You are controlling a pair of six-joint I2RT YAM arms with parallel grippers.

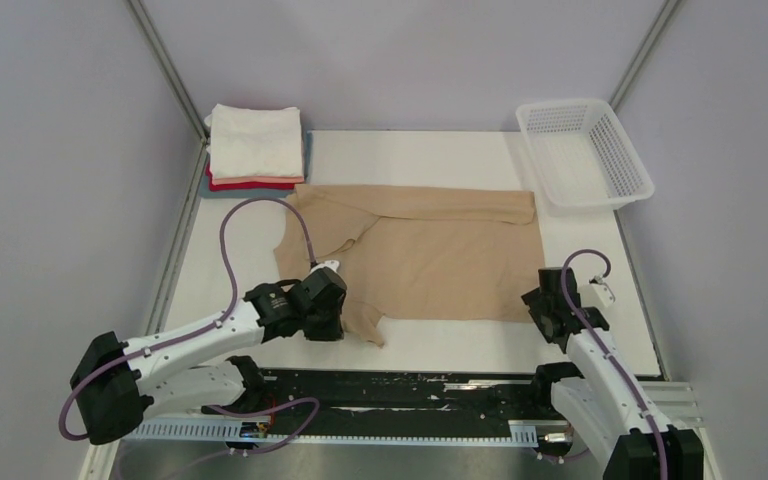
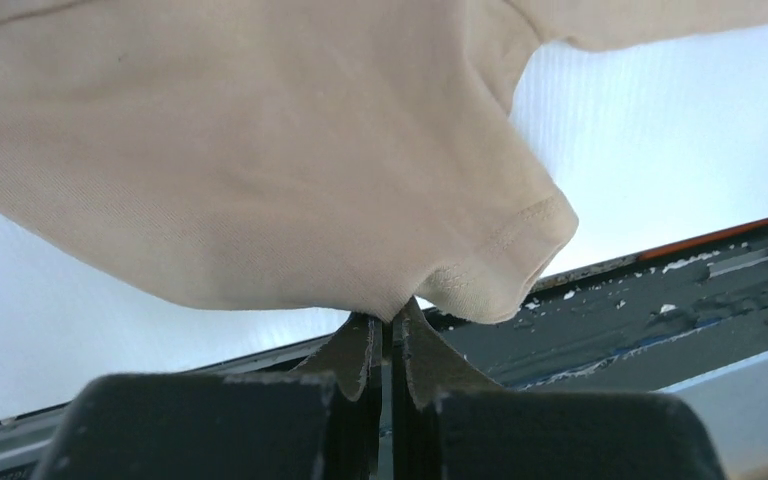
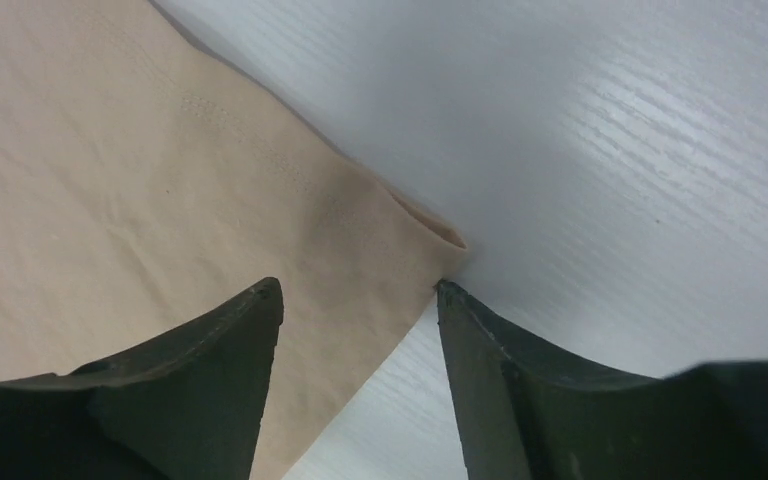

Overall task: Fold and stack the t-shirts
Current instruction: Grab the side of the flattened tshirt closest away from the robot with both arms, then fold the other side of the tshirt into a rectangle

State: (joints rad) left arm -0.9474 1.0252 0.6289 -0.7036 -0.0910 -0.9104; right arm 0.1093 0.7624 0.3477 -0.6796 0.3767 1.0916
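A tan t-shirt [image 1: 430, 250] lies spread across the middle of the white table, its far edge folded over. My left gripper [image 1: 332, 312] is shut on the shirt's near left sleeve; the left wrist view shows the cloth [image 2: 260, 160] pinched between the closed fingertips and lifted off the table. My right gripper [image 1: 543, 305] is open over the shirt's near right corner [image 3: 400, 235], one finger over the cloth and one over the bare table. A stack of folded t-shirts [image 1: 255, 148], cream-white on top with pink, red and grey-blue beneath, sits at the far left.
A white plastic mesh basket [image 1: 585, 155] stands at the far right corner. A dark scuffed rail [image 1: 410, 395] runs along the table's near edge between the arm bases. Grey walls enclose the table on three sides.
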